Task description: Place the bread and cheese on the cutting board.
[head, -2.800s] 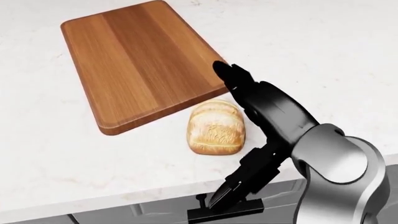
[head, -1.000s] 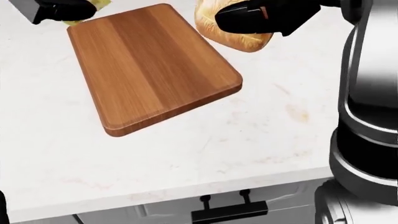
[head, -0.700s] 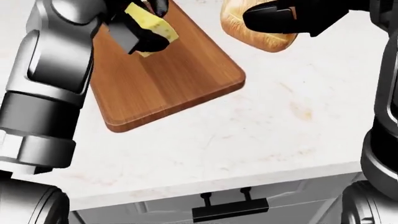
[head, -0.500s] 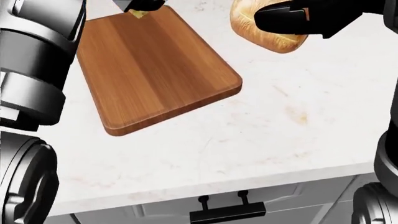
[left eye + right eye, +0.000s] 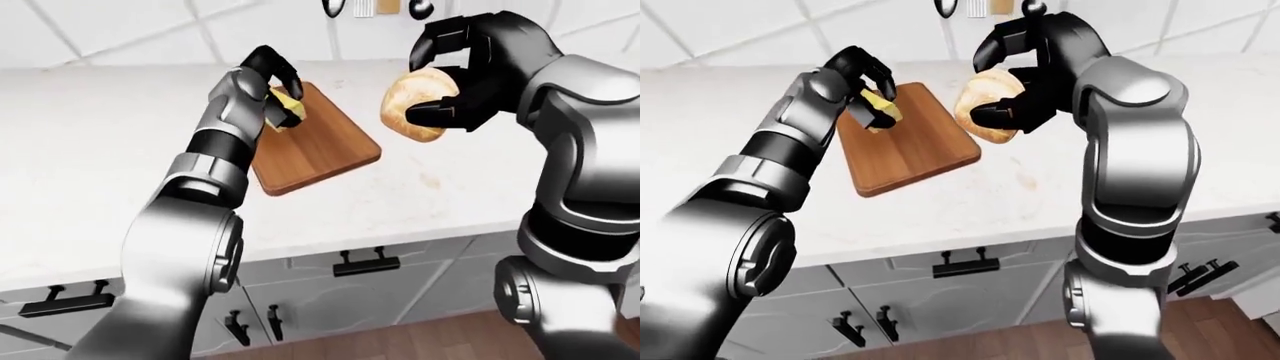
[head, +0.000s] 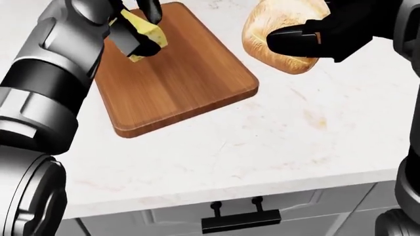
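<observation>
A wooden cutting board (image 6: 183,83) lies on the white counter. My left hand (image 6: 134,29) is shut on a yellow wedge of cheese (image 6: 145,35), held in the air over the board's upper left part. My right hand (image 6: 308,34) is shut on a round bread loaf (image 6: 275,24), lifted off the counter to the right of the board. In the left-eye view the bread (image 5: 412,105) hangs clear of the board (image 5: 310,154), and the cheese (image 5: 285,109) sits between the left fingers.
White marble counter (image 6: 275,147) extends right of and below the board. Grey cabinet drawers with black handles (image 6: 240,219) run under the counter edge. A tiled wall with hanging utensils (image 5: 375,7) stands at the top of the eye views.
The bread was lifted off the counter by my right hand and carried up to the board's right. My left arm came in holding the cheese and has lowered over the board.
</observation>
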### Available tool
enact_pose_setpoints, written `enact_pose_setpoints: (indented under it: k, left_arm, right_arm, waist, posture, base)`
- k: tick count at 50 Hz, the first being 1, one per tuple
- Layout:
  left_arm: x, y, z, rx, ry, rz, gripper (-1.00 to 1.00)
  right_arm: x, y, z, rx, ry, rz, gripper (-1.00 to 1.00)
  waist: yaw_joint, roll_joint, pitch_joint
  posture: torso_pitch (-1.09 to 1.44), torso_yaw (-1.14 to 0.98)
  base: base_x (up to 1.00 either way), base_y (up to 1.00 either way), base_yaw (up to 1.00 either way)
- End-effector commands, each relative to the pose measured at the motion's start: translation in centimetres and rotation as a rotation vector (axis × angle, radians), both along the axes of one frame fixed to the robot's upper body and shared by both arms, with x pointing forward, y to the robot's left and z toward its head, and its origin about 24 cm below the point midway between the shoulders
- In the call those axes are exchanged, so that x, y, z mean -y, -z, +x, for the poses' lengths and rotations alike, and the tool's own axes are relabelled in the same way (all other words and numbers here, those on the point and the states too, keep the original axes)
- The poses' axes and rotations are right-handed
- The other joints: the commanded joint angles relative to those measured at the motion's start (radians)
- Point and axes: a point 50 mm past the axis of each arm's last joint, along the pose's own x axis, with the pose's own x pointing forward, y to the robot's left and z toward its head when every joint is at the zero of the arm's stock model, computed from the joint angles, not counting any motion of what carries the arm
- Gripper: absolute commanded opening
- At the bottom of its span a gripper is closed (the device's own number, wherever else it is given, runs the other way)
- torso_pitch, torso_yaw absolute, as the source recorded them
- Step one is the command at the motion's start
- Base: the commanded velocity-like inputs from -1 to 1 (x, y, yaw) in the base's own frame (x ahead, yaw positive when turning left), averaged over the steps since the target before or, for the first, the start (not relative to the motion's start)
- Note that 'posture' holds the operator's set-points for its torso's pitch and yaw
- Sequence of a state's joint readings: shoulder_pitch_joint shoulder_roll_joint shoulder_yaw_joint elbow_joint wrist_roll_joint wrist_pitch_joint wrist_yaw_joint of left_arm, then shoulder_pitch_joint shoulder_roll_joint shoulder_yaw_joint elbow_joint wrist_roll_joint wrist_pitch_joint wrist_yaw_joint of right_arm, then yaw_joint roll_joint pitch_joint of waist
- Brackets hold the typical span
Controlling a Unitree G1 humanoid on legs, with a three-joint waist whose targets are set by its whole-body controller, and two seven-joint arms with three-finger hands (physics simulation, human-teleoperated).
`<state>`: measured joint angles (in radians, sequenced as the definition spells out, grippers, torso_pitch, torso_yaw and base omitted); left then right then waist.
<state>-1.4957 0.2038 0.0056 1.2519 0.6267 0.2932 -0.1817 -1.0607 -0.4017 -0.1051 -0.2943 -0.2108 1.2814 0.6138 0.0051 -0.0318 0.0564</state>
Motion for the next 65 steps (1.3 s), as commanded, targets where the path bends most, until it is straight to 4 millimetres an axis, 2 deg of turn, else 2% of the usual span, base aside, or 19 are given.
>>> enact_pose_setpoints:
  k: [1,20,27,34,35,47,53,55,57,59,62,65]
  left_arm:
    - [0.7,-3.4,-0.3,0.128,0.035,0.006,-1.00]
    - [0.9,-2.2,-0.3,0.079,0.065,0.034,-1.00]
    - [1.3,-2.5,-0.4,0.073,0.086,0.038,-1.00]
    - [1.6,-1.4,-0.3,0.018,0.106,0.064,-1.00]
    - [1.5,-1.7,-0.4,0.032,0.089,0.058,1.00]
    - [0.5,-2.6,-0.3,0.051,0.056,0.065,1.00]
    - [-1.0,-4.9,-0.6,0.109,0.035,0.019,1.00]
    - [-1.6,-6.4,-0.9,0.135,0.032,-0.004,1.00]
    - [-2.5,-8.0,-1.3,0.168,0.031,-0.011,1.00]
    - [-3.0,-8.8,-1.6,0.172,0.031,-0.032,1.00]
    - [-4.8,-10.9,-2.6,0.219,0.016,-0.112,1.00]
    - [-6.3,-11.8,-3.4,0.247,0.008,-0.106,1.00]
  right_arm:
    - [0.1,-1.8,-0.8,0.096,0.001,-0.006,-0.93]
    - [-0.2,-0.6,-0.8,0.080,-0.012,-0.011,-0.93]
    - [-0.3,-0.4,-0.7,0.079,-0.012,-0.009,-0.93]
    - [0.0,-0.7,-0.7,0.080,-0.010,-0.008,-0.93]
    - [0.1,-0.7,-0.8,0.081,-0.008,-0.009,-0.93]
    - [0.2,-0.4,-0.6,0.077,-0.005,-0.006,-0.93]
    - [0.0,-0.2,-0.2,0.074,-0.002,-0.011,-0.93]
    - [0.1,-0.3,0.4,0.072,0.009,-0.024,-0.93]
    - [0.1,-0.5,1.5,0.065,0.020,-0.032,-0.93]
    - [0.0,-0.6,2.4,0.057,0.028,-0.042,-0.93]
    - [-0.5,-1.6,3.9,0.050,0.041,-0.060,-0.93]
    - [-0.9,-2.6,5.0,0.044,0.048,-0.086,-0.94]
  waist:
    - [-0.001,0.000,-0.040]
    - [0.001,0.001,-0.043]
    - [0.001,0.001,-0.045]
    - [0.002,0.001,-0.046]
    - [0.002,0.001,-0.046]
    - [0.000,0.000,-0.045]
    - [-0.002,0.003,-0.045]
    - [-0.002,0.004,-0.044]
    - [-0.003,0.007,-0.044]
    - [-0.006,0.010,-0.043]
    - [-0.008,0.016,-0.041]
    - [-0.012,0.024,-0.039]
  posture:
    - [0.00,0.00]
    - [0.00,0.00]
    - [0.00,0.00]
    - [0.00,0.00]
    - [0.00,0.00]
    - [0.00,0.00]
    - [0.00,0.00]
    - [0.00,0.00]
    - [0.00,0.00]
    - [0.00,0.00]
    - [0.00,0.00]
    - [0.00,0.00]
  base:
    - [0.00,0.00,0.00]
    - [0.00,0.00,0.00]
    - [0.00,0.00,0.00]
    - [0.00,0.00,0.00]
    - [0.00,0.00,0.00]
    - [0.00,0.00,0.00]
    - [0.00,0.00,0.00]
    - [0.00,0.00,0.00]
    - [0.00,0.00,0.00]
    - [0.00,0.00,0.00]
    - [0.00,0.00,0.00]
    - [0.00,0.00,0.00]
